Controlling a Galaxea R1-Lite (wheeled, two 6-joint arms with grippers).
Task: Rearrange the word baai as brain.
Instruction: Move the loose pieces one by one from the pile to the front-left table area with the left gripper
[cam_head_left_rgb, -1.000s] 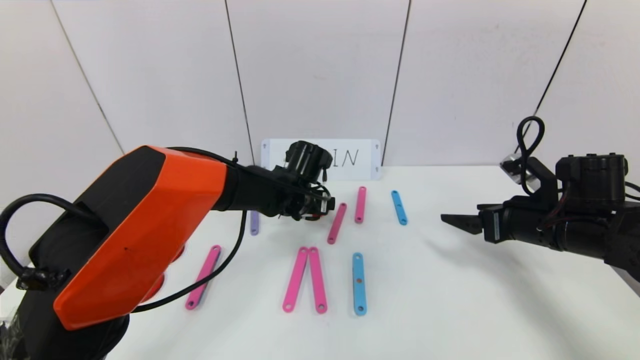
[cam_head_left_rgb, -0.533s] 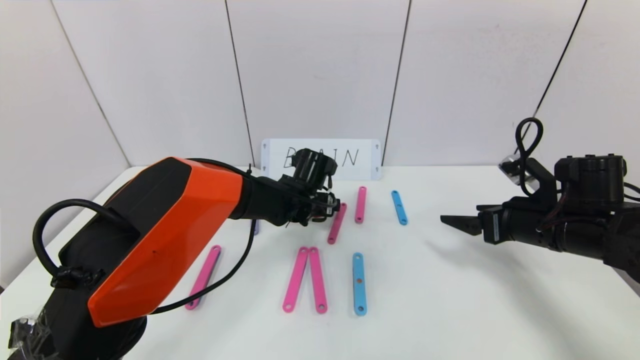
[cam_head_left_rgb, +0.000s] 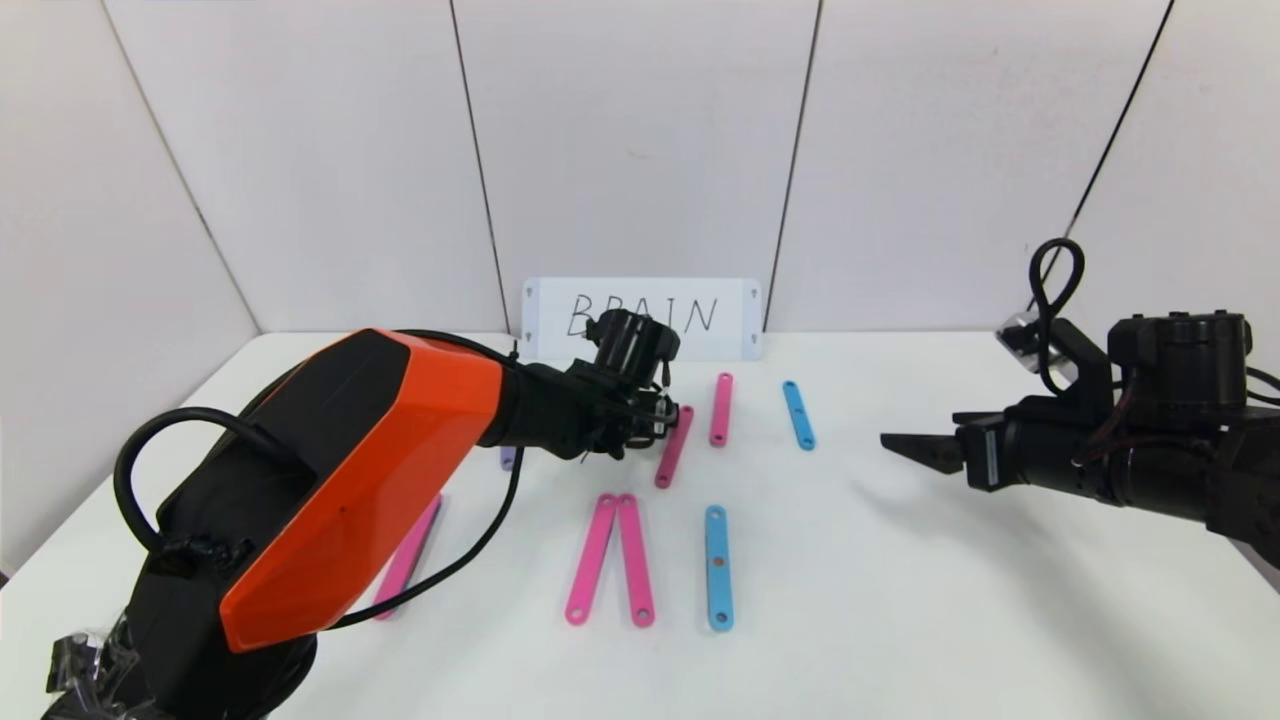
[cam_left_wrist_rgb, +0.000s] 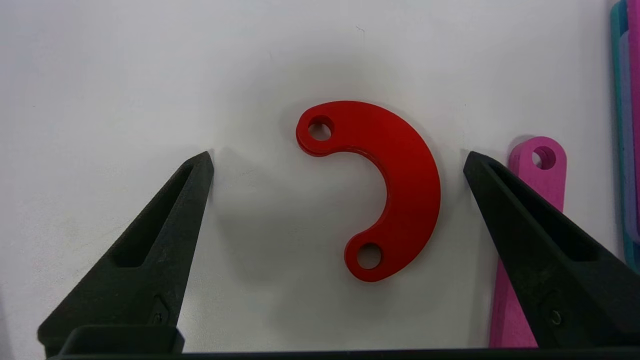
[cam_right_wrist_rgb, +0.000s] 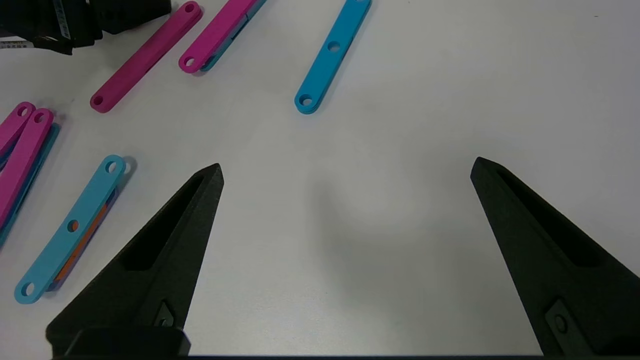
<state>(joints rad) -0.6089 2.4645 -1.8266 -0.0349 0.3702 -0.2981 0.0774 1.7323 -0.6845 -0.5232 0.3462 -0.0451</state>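
Note:
A red half-ring curve (cam_left_wrist_rgb: 415, 190) lies flat on the white table between the fingers of my left gripper (cam_left_wrist_rgb: 337, 157), which is open and touches nothing. In the head view that gripper (cam_head_left_rgb: 640, 430) points down at the table's far middle, beside a slanted pink strip (cam_head_left_rgb: 674, 447), which also shows in the left wrist view (cam_left_wrist_rgb: 547, 182). Further strips lie around: a pink one (cam_head_left_rgb: 720, 409), a blue one (cam_head_left_rgb: 798, 414), a pink pair (cam_head_left_rgb: 610, 558), a blue one (cam_head_left_rgb: 717, 567), and a pink one (cam_head_left_rgb: 405, 560) and a purple one (cam_head_left_rgb: 507, 459) mostly behind my left arm. My right gripper (cam_head_left_rgb: 895, 442) hovers open and empty at the right.
A white card with handwritten "BRAIN" (cam_head_left_rgb: 715, 318) leans on the back wall behind my left wrist. White wall panels close the table's far and left sides. My right gripper (cam_right_wrist_rgb: 347, 167) is over bare table, right of the strips.
My left arm has swung right and forward, bringing its gripper closer to the slanted pink strip and uncovering more of the card. The right arm has not moved.

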